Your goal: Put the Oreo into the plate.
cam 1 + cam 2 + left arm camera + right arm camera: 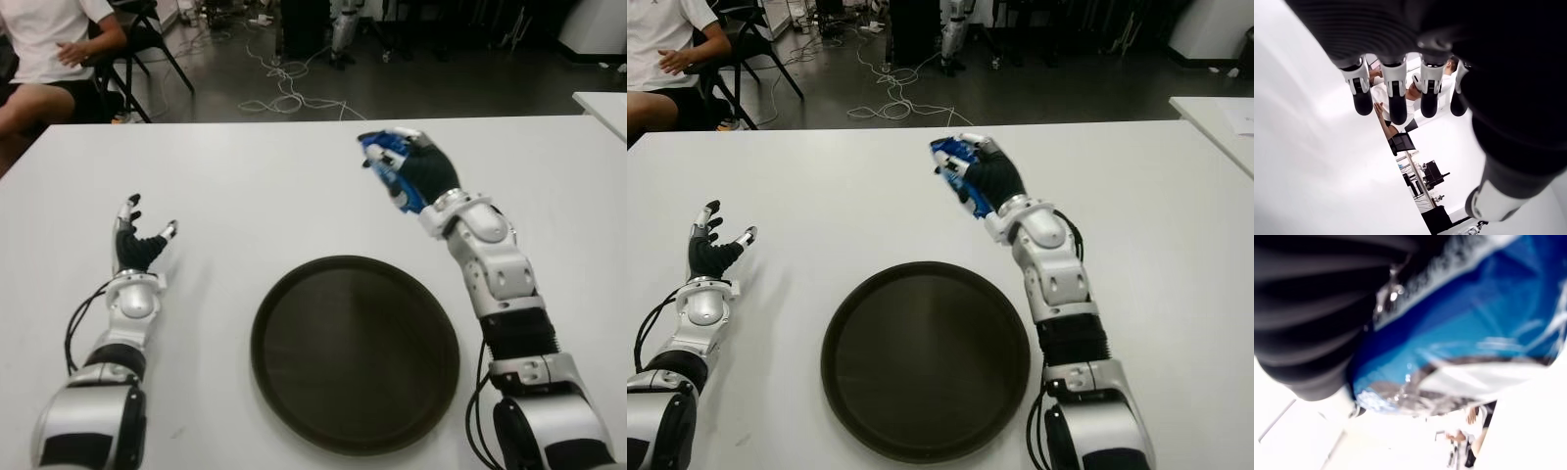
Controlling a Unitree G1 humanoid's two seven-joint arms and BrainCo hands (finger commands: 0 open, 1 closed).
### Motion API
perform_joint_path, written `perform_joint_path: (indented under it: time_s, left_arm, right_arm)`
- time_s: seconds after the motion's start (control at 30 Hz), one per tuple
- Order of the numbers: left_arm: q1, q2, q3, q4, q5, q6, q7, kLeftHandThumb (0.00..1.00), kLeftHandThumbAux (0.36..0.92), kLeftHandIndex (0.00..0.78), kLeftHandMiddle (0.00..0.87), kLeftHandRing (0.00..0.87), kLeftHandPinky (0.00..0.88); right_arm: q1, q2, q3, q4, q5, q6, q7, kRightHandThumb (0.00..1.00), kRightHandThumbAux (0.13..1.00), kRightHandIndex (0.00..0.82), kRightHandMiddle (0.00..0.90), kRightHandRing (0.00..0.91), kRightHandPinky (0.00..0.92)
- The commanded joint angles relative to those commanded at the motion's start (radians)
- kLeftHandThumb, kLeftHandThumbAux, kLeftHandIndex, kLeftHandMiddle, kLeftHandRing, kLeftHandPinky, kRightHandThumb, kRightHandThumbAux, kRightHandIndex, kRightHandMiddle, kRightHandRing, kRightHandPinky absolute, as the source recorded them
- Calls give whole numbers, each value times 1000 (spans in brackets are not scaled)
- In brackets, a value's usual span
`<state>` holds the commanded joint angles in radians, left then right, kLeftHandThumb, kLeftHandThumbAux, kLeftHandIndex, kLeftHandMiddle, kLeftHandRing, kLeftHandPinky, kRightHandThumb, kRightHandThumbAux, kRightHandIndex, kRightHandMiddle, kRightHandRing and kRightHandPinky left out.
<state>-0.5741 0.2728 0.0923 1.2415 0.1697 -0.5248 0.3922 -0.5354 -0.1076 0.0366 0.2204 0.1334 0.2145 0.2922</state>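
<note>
On the left, our left hand shows near the left edge of the white surface, with its fingers spread and holding nothing. It has no part in the work now. In the middle, near to us, the dark round plate has nothing in it. On the right, our right hand is beyond the far rim of the plate, and its fingers are closed around the blue Oreo packet; the right wrist view shows the blue wrapper pressed against the palm. We judge the pick as done. What is left is to bring the hand back over the plate and to release the packet there.
</note>
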Motion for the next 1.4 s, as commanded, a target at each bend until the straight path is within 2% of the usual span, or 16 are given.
perform_joint_path:
  time_s: [0.17,0.33,0.53,0.67,0.83,1.17,1.2,1.23,1.27,1.33,1.4]
  left_arm:
    - [1,1,-1,0,2,1,2,0,778,66,111,94,79]
    - [1,1,0,-1,0,-3,-5,0,774,65,111,94,83]
    - [2,2,-4,-3,4,-8,-3,0,790,63,106,92,82]
    - [3,2,-5,-4,5,-6,1,0,786,62,102,90,75]
    - [3,0,-5,-5,6,-4,8,0,781,62,108,95,75]
    - [1,-2,-3,-4,3,-6,3,0,765,65,105,91,86]
    - [1,-2,-3,-4,2,-6,3,0,765,65,105,91,85]
    - [1,-2,-3,-4,2,-6,3,0,764,64,105,92,85]
    - [1,-2,-3,-4,2,-5,2,0,769,66,108,94,83]
    - [1,-1,-3,-5,2,-6,3,0,778,68,111,97,83]
    - [1,-2,-3,-5,3,-7,4,0,786,69,114,99,83]
  right_arm:
    - [1,-12,19,-9,-18,11,25,704,720,439,798,803,806]
    - [5,-21,42,2,-27,-16,68,710,719,439,807,811,818]
    - [37,-17,74,-40,-5,-14,141,706,721,437,817,831,833]
    - [44,-29,86,-55,27,-11,221,702,723,436,805,827,834]
    - [60,-45,118,-67,-1,-58,272,698,725,436,811,832,839]
    - [102,-104,206,-156,-103,-144,308,682,731,437,815,832,817]
    - [106,-106,212,-159,-107,-153,310,564,741,493,817,835,821]
    - [113,-110,217,-164,-111,-164,313,363,763,574,820,839,825]
    - [118,-113,221,-168,-114,-172,316,232,774,629,820,841,828]
    - [164,-129,228,-234,-112,-177,322,119,783,679,820,843,828]
    - [219,-154,224,-339,-95,-155,333,60,787,709,821,844,827]
